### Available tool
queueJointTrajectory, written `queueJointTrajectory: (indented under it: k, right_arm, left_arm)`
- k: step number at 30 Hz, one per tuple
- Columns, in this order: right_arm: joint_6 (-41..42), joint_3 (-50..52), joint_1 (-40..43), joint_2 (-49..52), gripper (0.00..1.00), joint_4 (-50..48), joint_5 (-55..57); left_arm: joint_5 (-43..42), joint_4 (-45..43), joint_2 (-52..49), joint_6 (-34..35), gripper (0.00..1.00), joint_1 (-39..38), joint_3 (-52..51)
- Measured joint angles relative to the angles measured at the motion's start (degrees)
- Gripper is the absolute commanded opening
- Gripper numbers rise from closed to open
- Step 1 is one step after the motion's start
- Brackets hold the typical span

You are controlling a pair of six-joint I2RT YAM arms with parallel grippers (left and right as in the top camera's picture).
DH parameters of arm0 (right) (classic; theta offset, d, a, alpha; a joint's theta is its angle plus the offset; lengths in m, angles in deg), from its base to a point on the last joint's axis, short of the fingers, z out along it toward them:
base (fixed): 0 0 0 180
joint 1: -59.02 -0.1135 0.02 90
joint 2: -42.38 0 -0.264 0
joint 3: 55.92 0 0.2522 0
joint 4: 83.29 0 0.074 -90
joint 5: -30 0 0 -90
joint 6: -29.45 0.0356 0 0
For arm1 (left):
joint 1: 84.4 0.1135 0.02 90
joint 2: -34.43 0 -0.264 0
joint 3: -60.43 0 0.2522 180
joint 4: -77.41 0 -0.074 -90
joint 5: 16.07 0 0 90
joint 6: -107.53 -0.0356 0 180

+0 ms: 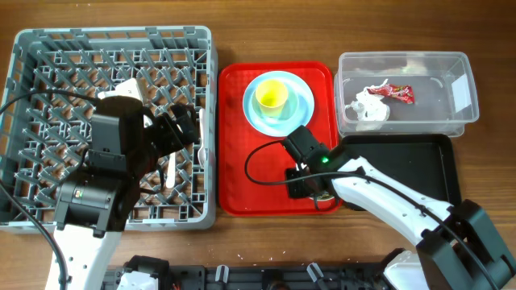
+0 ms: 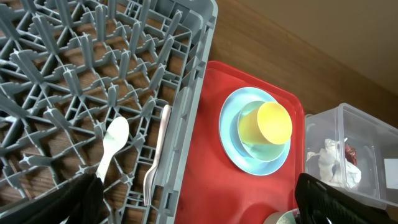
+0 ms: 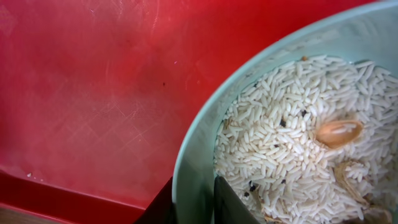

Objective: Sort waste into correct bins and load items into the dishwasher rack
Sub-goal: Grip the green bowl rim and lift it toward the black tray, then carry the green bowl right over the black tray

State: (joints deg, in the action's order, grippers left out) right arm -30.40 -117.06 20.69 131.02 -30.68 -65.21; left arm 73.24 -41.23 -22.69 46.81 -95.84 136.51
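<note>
My right gripper (image 3: 193, 202) is shut on the rim of the pale green bowl (image 3: 199, 155), one finger inside and one outside. The bowl holds beige rice-like crumbs (image 3: 292, 149) and sits at the front of the red tray (image 1: 234, 161). The overhead view shows this gripper (image 1: 310, 184) covering the bowl. My left gripper (image 2: 199, 208) is open and empty above the grey rack (image 1: 48, 48) near its right wall. A white spoon (image 2: 112, 146) and fork (image 2: 155, 163) lie in the rack. The yellow cup (image 1: 271, 95) sits in a pale green bowl (image 2: 249, 121) on the light blue plate (image 1: 300, 109).
The clear tub (image 1: 451, 80) at the back right holds the crumpled white paper wad (image 1: 367, 105) with a red wrapper bit (image 1: 401, 93). The shallow black tray (image 1: 403, 157) lies in front of it, right of the red tray. My right arm crosses its near left corner.
</note>
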Motion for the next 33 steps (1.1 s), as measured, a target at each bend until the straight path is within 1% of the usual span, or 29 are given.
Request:
queueJointTrajectory:
  k: [1, 2, 5, 14, 18, 23, 26, 28, 29, 33]
  right_arm:
    - [0.0, 0.0, 0.0, 0.0, 0.05, -0.15, -0.04]
    - [-0.07, 0.0, 0.0, 0.0, 0.04, -0.66, -0.2]
    - [-0.22, -1.01, 0.07, -0.37, 0.04, 0.83, -0.33]
    - [0.17, -9.29, 0.07, -0.68, 0.04, 11.82, -3.52]
    - [1.31, -13.33, 0.07, -2.75, 0.04, 17.55, -3.3]
    - [1.77, -14.4, 1.11, -7.17, 0.04, 19.02, -2.32]
    - [1.51, -14.4, 6.12, -11.26, 0.04, 21.33, -2.23]
    - [1.01, -14.4, 11.1, -14.08, 0.04, 22.82, -1.97]
    - [-0.07, -14.4, 15.3, -16.02, 0.05, 23.61, -1.68]
    - [-3.76, -14.4, 24.87, -18.05, 0.04, 24.59, -3.13]
  left_arm:
    - [0.0, 0.0, 0.0, 0.0, 1.0, 0.0, 0.0]
    - [0.0, 0.0, 0.0, 0.0, 1.0, 0.0, 0.0]
    - [0.0, 0.0, 0.0, 0.0, 1.0, 0.0, 0.0]
    - [0.0, 0.0, 0.0, 0.0, 1.0, 0.0, 0.0]
    - [0.0, 0.0, 0.0, 0.0, 1.0, 0.0, 0.0]
    - [0.0, 0.0, 0.0, 0.0, 1.0, 0.0, 0.0]
    - [0.0, 0.0, 0.0, 0.0, 1.0, 0.0, 0.0]
    - [0.0, 0.0, 0.0, 0.0, 1.0, 0.0, 0.0]
    - [0.0, 0.0, 0.0, 0.0, 1.0, 0.0, 0.0]
    - [0.0, 0.0, 0.0, 0.0, 1.0, 0.0, 0.0]
